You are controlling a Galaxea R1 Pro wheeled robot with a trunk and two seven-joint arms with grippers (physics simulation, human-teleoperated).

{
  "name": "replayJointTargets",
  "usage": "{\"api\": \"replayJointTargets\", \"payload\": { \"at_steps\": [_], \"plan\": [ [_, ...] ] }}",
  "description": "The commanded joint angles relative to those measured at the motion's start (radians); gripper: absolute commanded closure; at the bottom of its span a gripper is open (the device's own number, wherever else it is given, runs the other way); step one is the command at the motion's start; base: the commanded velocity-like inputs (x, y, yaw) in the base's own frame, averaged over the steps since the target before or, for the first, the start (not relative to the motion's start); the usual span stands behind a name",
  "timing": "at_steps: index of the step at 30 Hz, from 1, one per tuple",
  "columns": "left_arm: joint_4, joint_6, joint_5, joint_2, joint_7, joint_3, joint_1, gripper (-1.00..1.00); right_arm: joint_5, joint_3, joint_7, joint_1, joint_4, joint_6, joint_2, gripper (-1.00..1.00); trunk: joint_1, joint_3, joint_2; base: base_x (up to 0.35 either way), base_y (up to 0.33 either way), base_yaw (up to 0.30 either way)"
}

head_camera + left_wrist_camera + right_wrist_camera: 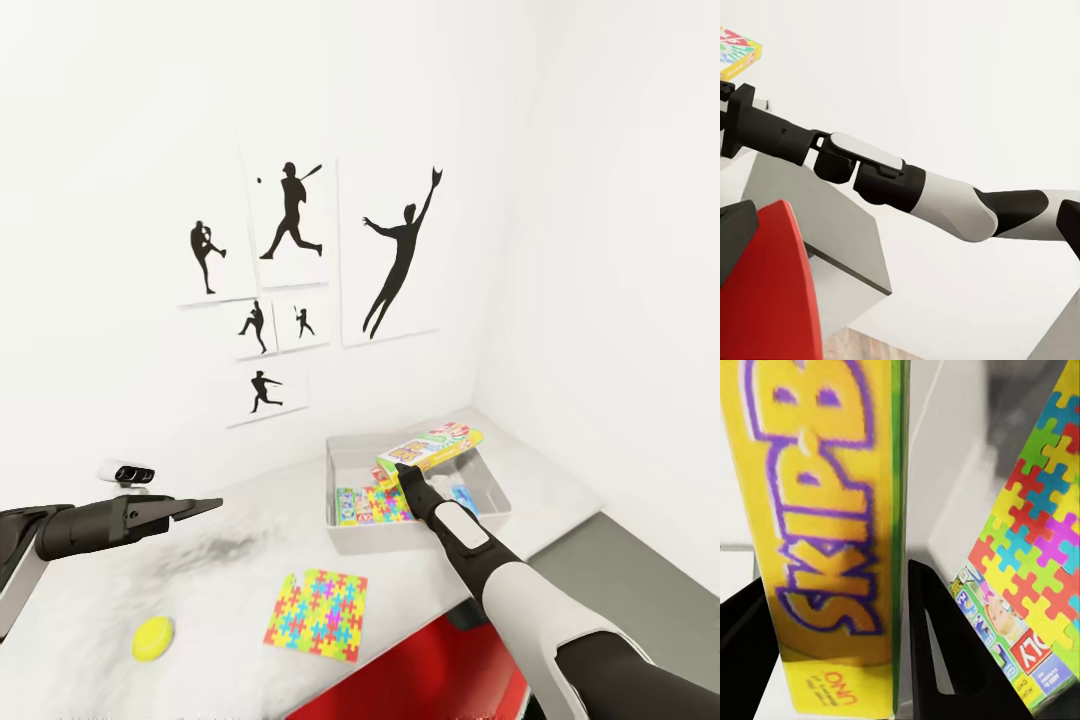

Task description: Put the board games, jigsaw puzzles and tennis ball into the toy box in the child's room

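1. Lettering "SKIP-B" on yellow board game (832,532), legible from right wrist; head view shows its printed face.
2. Right pincer (407,478) clamps it above toy box (345,530).
3. Left pincer (200,505): open; tennis ball (153,638) on surface (90,620) below it.

Head view. The right gripper (408,470) holds a board game (430,448), pale with a yellow edge, tilted above the toy box (345,452) at the far right of the table (210,590). Inside the box lie a jigsaw puzzle (385,505) and other printed boxes. On the tabletop, a second jigsaw puzzle (317,615) lies near the tennis ball (153,638). The left gripper (200,505) hovers above the table, jaws open. Baseball silhouette prints (290,215) hang on the wall.
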Motion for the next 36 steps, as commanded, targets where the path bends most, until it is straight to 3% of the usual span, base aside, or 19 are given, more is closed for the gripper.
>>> {"api": "replayJointTargets", "payload": {
  "at_steps": [1, 36],
  "plan": [
    [0.0, 0.011, 0.0, 0.001, -0.004, 0.0, -0.001, -1.0, -0.007, 0.005, 0.002, -0.001, 0.001, 0.0, 0.0, 1.0, 0.001, -0.002, -0.002, -0.055, 0.0, 0.0],
    [0.0, 0.011, 0.0, 0.0, -0.004, -0.001, -0.001, -1.0, -0.01, -0.002, 0.001, -0.001, 0.001, 0.05, 0.0, 1.0, 0.001, -0.002, -0.002, -0.055, 0.0, 0.0]
  ]
}}
